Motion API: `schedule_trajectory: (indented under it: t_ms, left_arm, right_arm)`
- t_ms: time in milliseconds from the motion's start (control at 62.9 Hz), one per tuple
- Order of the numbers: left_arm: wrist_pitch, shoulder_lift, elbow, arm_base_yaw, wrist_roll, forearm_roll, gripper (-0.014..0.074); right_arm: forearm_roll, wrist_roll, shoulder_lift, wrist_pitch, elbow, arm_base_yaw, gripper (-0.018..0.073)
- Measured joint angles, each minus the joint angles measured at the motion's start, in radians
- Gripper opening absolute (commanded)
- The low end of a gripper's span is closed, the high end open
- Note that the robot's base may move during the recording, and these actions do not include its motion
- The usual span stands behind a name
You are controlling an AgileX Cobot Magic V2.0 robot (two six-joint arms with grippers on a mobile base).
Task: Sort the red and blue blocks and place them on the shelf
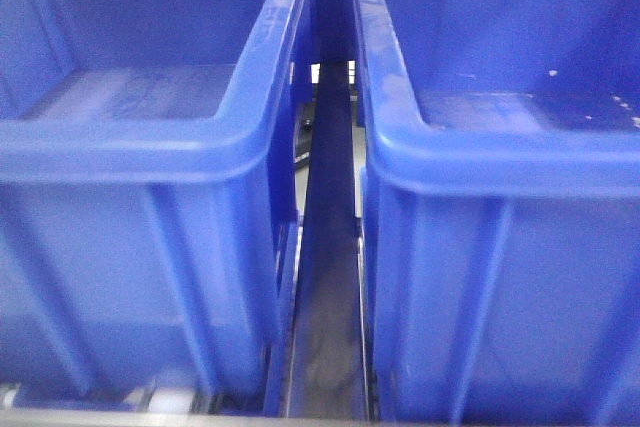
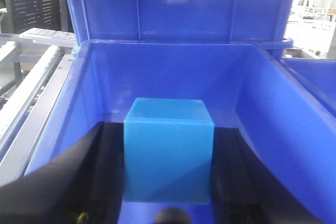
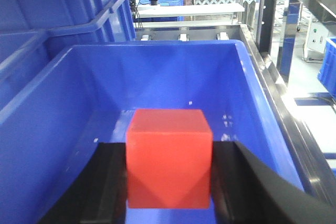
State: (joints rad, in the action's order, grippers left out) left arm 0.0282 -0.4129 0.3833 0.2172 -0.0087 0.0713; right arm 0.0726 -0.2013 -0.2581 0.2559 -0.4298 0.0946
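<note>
Across the front view, a left bin [image 1: 130,137] and a right bin [image 1: 500,157], both blue plastic, fill the frame side by side. A dark strip [image 1: 325,277] runs up the narrow gap between them. Low in the left wrist view, the left gripper [image 2: 168,182] reaches into a bin [image 2: 273,108]. Its black fingers [image 2: 100,182] press against both sides of the blue block [image 2: 168,145], which sits at centre frame. Low in the right wrist view, the right gripper [image 3: 169,182] pinches the red block [image 3: 169,150] the same way at centre, inside another bin [image 3: 63,108]. Whether either block touches a bin floor I cannot tell.
</note>
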Motion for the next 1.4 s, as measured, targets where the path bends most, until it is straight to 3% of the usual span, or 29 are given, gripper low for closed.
schedule_trajectory:
  t_ms: [1399]
  left_arm:
    - [0.000,0.000,0.000,0.000,0.000,0.000,0.0321]
  right_arm:
    - [0.000,0.000,0.000,0.000,0.000,0.000,0.0372]
